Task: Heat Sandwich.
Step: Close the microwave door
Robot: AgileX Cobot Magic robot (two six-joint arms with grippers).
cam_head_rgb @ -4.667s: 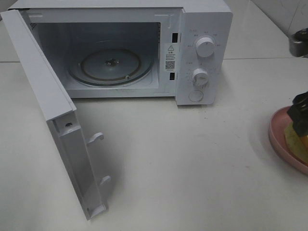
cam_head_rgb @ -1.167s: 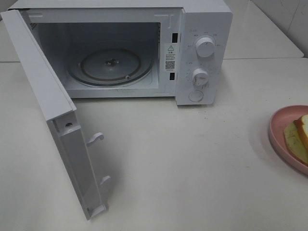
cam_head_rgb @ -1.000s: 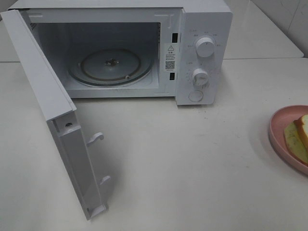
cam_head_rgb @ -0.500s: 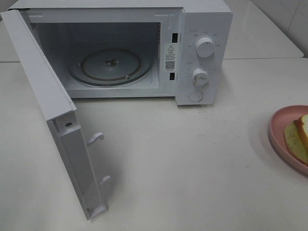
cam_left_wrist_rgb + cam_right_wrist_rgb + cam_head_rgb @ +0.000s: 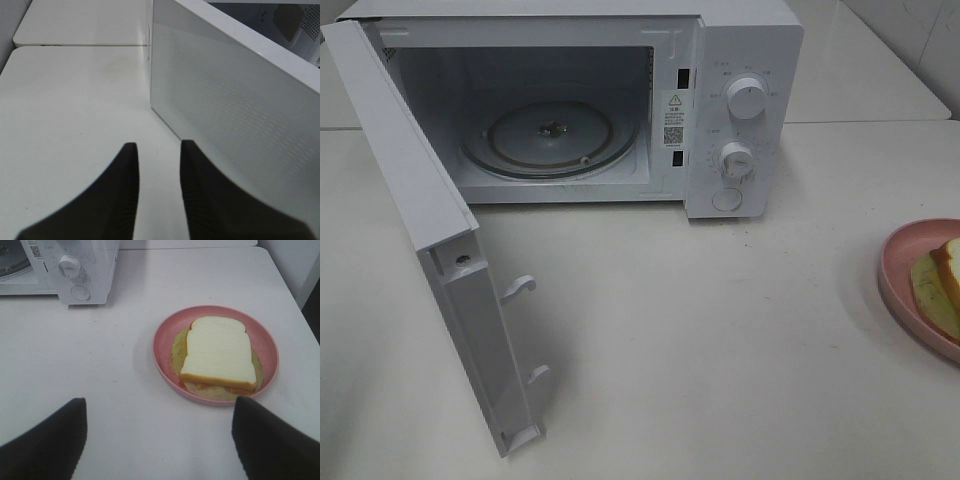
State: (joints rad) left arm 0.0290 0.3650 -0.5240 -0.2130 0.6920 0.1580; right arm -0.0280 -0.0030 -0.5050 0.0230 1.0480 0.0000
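Observation:
The sandwich [image 5: 218, 352], white bread over a yellow-green filling, lies on a round pink plate [image 5: 166, 345]; both show at the right edge of the high view: sandwich [image 5: 942, 290], plate [image 5: 900, 270]. My right gripper [image 5: 157, 432] is wide open and empty, held back from the plate. My left gripper [image 5: 157, 150] hangs over bare table beside the microwave door [image 5: 235, 110], its fingers a narrow gap apart and empty. The white microwave [image 5: 740, 110] stands open, its glass turntable [image 5: 550, 135] empty. Neither gripper shows in the high view.
The open microwave door [image 5: 450, 260] swings out to the front left, with two latch hooks [image 5: 520, 285]. The control panel carries two knobs [image 5: 747, 98] and a button. The microwave's corner also shows in the right wrist view [image 5: 70, 270].
4.7 s ago the right gripper was over the plate at the right edge of the high view; it has since withdrawn out of that view. Nothing has moved in the last second.

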